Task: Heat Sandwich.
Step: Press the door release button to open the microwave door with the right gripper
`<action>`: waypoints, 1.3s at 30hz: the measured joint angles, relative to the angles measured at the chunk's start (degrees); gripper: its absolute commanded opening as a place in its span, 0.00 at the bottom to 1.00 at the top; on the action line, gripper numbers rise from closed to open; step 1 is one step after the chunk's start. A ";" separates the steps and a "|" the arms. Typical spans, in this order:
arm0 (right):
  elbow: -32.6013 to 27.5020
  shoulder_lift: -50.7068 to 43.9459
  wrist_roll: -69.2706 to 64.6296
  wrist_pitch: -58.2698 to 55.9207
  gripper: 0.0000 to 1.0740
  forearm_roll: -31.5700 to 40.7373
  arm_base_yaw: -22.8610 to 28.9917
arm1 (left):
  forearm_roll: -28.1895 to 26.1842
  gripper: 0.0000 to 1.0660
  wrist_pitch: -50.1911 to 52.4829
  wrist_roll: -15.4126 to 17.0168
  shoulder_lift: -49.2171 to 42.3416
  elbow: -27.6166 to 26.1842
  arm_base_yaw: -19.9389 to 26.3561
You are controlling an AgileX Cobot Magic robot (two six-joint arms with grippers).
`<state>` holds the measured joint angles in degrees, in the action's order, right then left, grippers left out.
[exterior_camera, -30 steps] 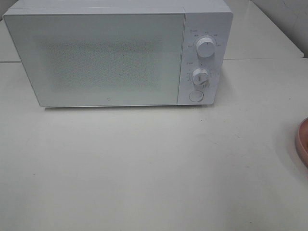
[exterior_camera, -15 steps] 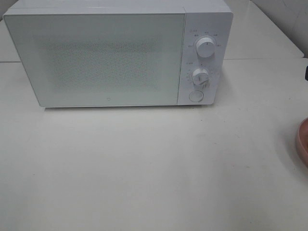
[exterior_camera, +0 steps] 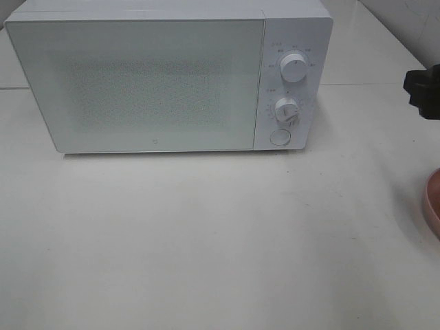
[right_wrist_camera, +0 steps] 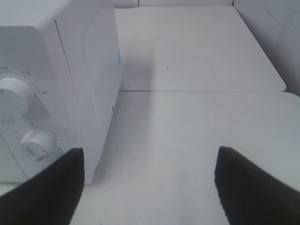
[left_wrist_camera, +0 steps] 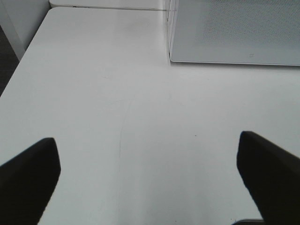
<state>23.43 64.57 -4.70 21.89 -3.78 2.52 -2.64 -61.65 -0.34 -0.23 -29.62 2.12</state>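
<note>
The sandwich is out of view in every frame. A white microwave (exterior_camera: 158,82) stands at the back of the table with its door closed; two knobs (exterior_camera: 294,69) and a round button (exterior_camera: 280,137) sit on its right panel. My left gripper (left_wrist_camera: 150,178) hovers open over bare table in front of the microwave's left corner (left_wrist_camera: 225,37), nothing between its fingers. My right gripper (right_wrist_camera: 147,187) is open and empty beside the microwave's control panel (right_wrist_camera: 28,117). A black part of the right arm (exterior_camera: 423,89) shows at the right edge of the high view.
The rim of a round pink plate (exterior_camera: 433,203) pokes in at the right edge of the table (exterior_camera: 206,234). A second white table surface (right_wrist_camera: 187,47) lies behind, across a seam. The table's left edge (left_wrist_camera: 18,65) drops off beside the left gripper.
The black part of the right arm has come into the high view at the right edge, moving leftward. The microwave and plate have not moved.
</note>
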 measured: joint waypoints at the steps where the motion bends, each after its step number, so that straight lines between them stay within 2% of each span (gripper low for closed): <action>1: 0.00 0.00 0.00 0.00 0.69 0.00 0.00 | 0.00 0.92 0.00 0.00 0.00 0.00 0.00; 6: -4.53 4.18 0.00 13.41 0.69 0.46 0.00 | 0.00 0.92 0.00 0.00 0.00 0.00 0.00; 10: -6.36 5.67 0.69 18.33 0.69 3.44 1.72 | 0.00 0.92 0.00 0.00 0.00 0.00 0.00; 14: -8.71 9.40 8.42 25.73 0.69 14.04 10.14 | 0.00 0.92 0.00 0.00 0.00 0.00 0.00; 16: -8.94 10.26 9.57 26.81 0.69 15.36 11.46 | 0.00 0.92 0.00 0.00 0.00 0.00 0.00; 19: -9.34 13.69 13.69 29.91 0.69 21.72 17.59 | 0.00 0.92 0.00 0.00 0.00 0.00 0.00; 22: -9.34 15.41 14.90 31.28 0.69 24.24 20.17 | 0.00 0.92 0.00 0.00 0.00 0.00 0.00; 24: -9.34 18.16 15.13 33.35 0.69 27.96 24.06 | 0.00 0.92 0.00 0.00 0.00 0.00 0.00; 30: -9.40 22.00 16.33 36.38 0.69 33.17 29.28 | 0.00 0.92 0.00 0.00 0.00 0.00 0.00; 34: -9.34 27.85 19.42 41.83 0.69 40.68 36.33 | 0.00 0.92 0.00 0.00 0.00 0.00 0.00; 39: -8.77 30.71 20.05 43.09 0.69 45.15 39.76 | 0.00 0.92 0.00 0.00 0.00 0.00 0.00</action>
<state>14.67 95.28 15.36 64.97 41.37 42.28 -2.64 -61.65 -0.34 -0.23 -29.62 2.12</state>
